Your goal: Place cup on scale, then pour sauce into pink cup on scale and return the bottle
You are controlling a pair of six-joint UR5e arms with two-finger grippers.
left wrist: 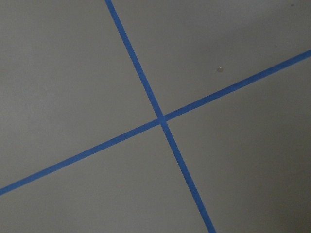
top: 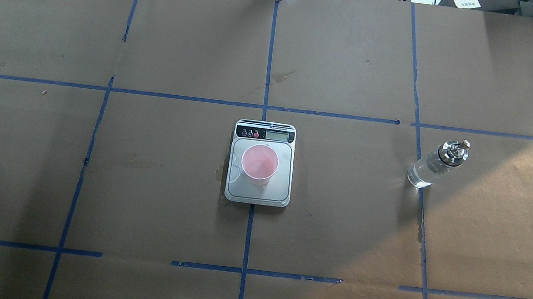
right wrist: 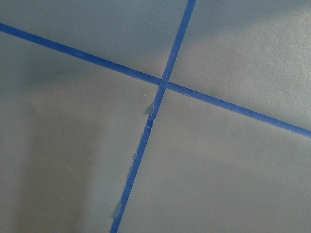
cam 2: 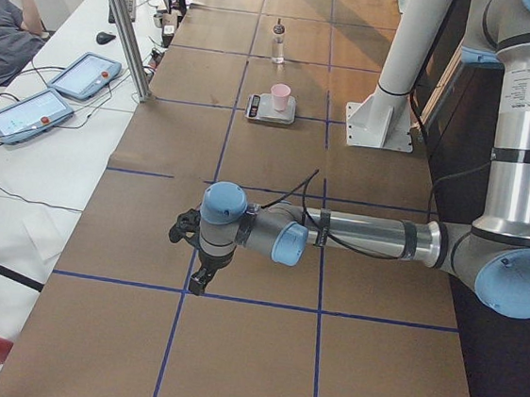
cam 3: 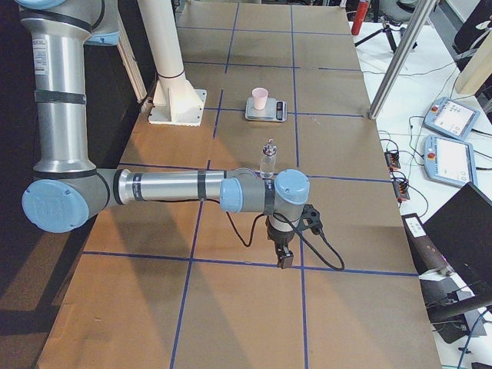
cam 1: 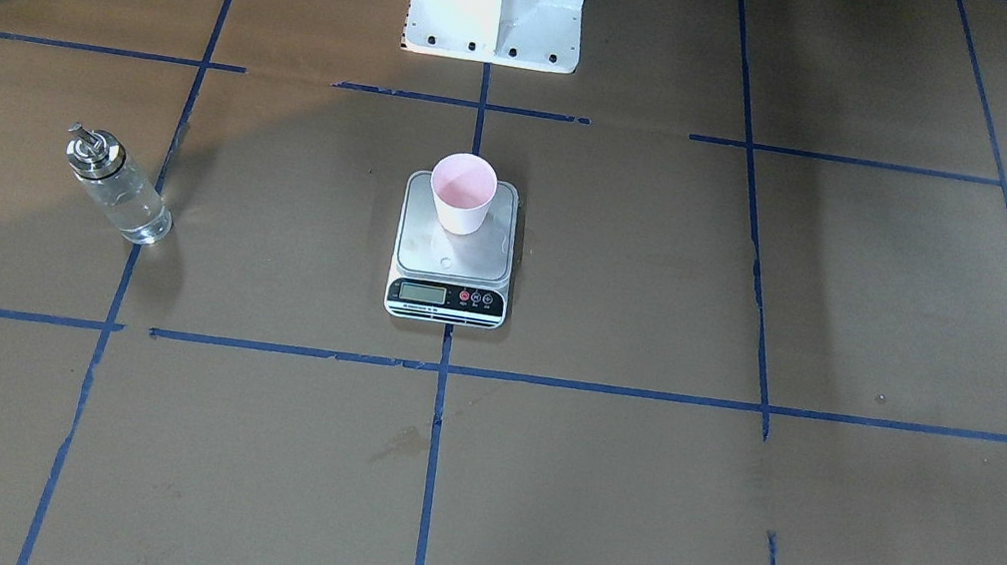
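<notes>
**Both grippers parked off to the sides; cup on scale, bottle standing apart**

L gripper [cam 2: 199, 283] hangs pointing down over a blue tape [left wrist: 161, 119] crossing at the table's [top: 167, 183] left end. It shows in the side view only, so can't tell if the jaws are apart or together. The L wrist cam shows just brown paper and the tape cross, no fingers.

R gripper [cam 3: 284, 260] is the same at the right end: pointing down near a tape line, seen only from the side, jaw state can't be told. The R wrist cam also shows only paper and a tape cross. Neither gripper is near or touching any task item.

Nearest the R gripper is the bottle [top: 432, 167]. It's small, clear glass and cylindrical, w/ a silver metal collar and pourer spout on top. It stands upright on the robot's right side w/ its base at a blue tape line, well apart from the scale. The sauce [top: 420, 176] inside is clear and colourless; the level is hard to read.

The scale [top: 257, 194] sits mid-table on the centre tape line. It has a silver platform, a white body, and a black strip w/ LCD and round buttons facing away from the robot. There are faint wet-looking marks on the platform.

The cup [top: 259, 164] is pale pink, tapered, plain-rimmed and narrower than the platform. It stands upright roughly mid-platform. Can't tell if there's liquid in it.
</notes>
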